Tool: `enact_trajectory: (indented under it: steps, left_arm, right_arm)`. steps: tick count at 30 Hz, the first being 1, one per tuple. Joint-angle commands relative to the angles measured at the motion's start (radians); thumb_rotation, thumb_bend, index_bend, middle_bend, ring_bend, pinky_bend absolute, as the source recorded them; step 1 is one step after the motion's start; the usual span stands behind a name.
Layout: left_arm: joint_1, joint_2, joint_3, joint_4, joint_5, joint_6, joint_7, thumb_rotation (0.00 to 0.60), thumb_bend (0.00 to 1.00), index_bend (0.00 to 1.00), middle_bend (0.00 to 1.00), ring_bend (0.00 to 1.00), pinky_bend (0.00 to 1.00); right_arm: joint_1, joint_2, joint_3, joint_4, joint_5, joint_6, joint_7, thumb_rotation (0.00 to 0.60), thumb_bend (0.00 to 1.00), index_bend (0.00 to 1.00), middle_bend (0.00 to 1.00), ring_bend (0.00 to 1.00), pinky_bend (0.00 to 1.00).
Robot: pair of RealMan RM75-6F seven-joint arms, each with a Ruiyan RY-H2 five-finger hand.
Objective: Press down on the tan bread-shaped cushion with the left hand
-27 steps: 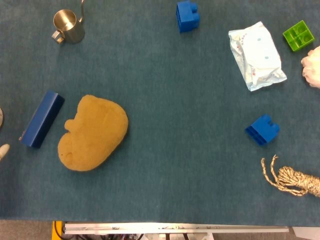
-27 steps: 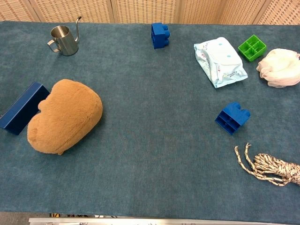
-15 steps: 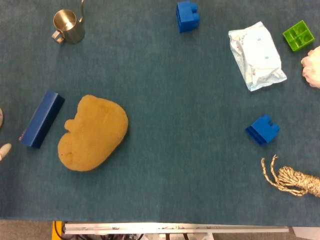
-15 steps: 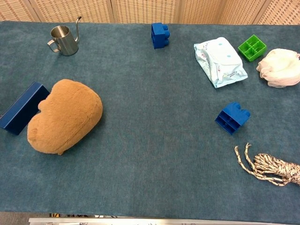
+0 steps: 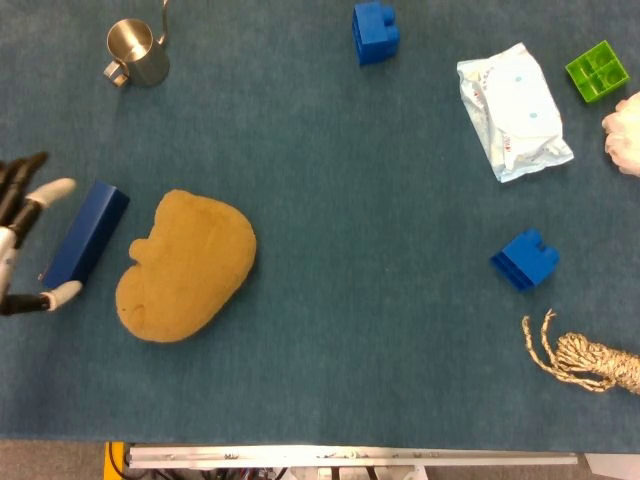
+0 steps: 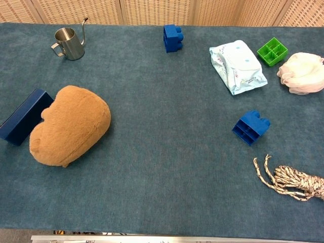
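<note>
The tan bread-shaped cushion (image 5: 186,266) (image 6: 70,131) lies on the left side of the blue table. My left hand (image 5: 24,240) shows at the left edge of the head view, fingers spread apart and holding nothing. It hovers left of the dark blue box (image 5: 86,237) (image 6: 24,117), which lies between it and the cushion. The hand does not touch the cushion. The chest view does not show it. My right hand appears in neither view.
A steel pitcher (image 5: 135,52) stands at the back left. Blue bricks (image 5: 375,32) (image 5: 524,259), a wipes packet (image 5: 512,110), a green brick (image 5: 597,71), a white puff (image 6: 302,72) and a rope bundle (image 5: 585,361) lie across the middle and right.
My left hand has come in from the left edge, from a mere fingertip showing to spread fingers beside the blue box. The cushion has not moved.
</note>
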Motion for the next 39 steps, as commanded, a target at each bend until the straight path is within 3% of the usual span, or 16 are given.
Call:
enact_trajectory:
  steps: [1,13,15,17,20,25,32,39]
  left_arm:
    - [-0.045,-0.002,-0.002,0.002,0.027,-0.045,-0.011,0.6,0.02,0.16,0.04,0.04,0.0]
    - [-0.224,-0.055,-0.001,-0.003,0.078,-0.251,-0.011,0.585,0.02,0.16,0.04,0.04,0.0]
    - [-0.252,-0.061,-0.002,-0.016,0.066,-0.292,-0.011,0.477,0.02,0.16,0.04,0.04,0.0]
    - [-0.279,-0.073,-0.004,-0.022,0.068,-0.316,-0.021,0.31,0.02,0.16,0.04,0.04,0.0]
    - [-0.317,-0.1,-0.013,-0.013,0.066,-0.344,-0.034,0.173,0.02,0.15,0.04,0.04,0.0]
    - [-0.383,-0.141,-0.029,0.009,0.043,-0.407,-0.035,0.014,0.02,0.15,0.04,0.03,0.0]
    - [-0.459,-0.195,-0.031,0.053,0.035,-0.498,0.05,0.0,0.02,0.15,0.04,0.03,0.0]
    - [-0.53,-0.249,-0.039,0.067,-0.039,-0.619,0.158,0.0,0.02,0.16,0.05,0.03,0.0]
  right_arm:
    - [-0.002,0.007,0.009,-0.01,0.01,0.004,-0.004,0.6,0.0,0.26,0.33,0.16,0.2]
    - [-0.015,0.021,0.018,-0.024,0.03,0.004,-0.006,0.6,0.0,0.26,0.33,0.16,0.2]
    - [-0.015,0.019,0.019,-0.021,0.033,0.001,-0.002,0.6,0.0,0.26,0.33,0.16,0.2]
    - [-0.016,0.017,0.02,-0.017,0.036,-0.002,0.002,0.6,0.0,0.26,0.33,0.16,0.2]
    - [-0.015,0.015,0.02,-0.012,0.039,-0.009,0.007,0.6,0.0,0.26,0.33,0.16,0.2]
    - [-0.017,0.017,0.021,-0.007,0.039,-0.012,0.015,0.6,0.0,0.26,0.33,0.16,0.2]
    - [-0.022,0.019,0.021,0.0,0.047,-0.017,0.021,0.6,0.0,0.26,0.33,0.16,0.2]
    - [-0.024,0.014,0.02,0.01,0.054,-0.027,0.029,0.6,0.0,0.26,0.33,0.16,0.2]
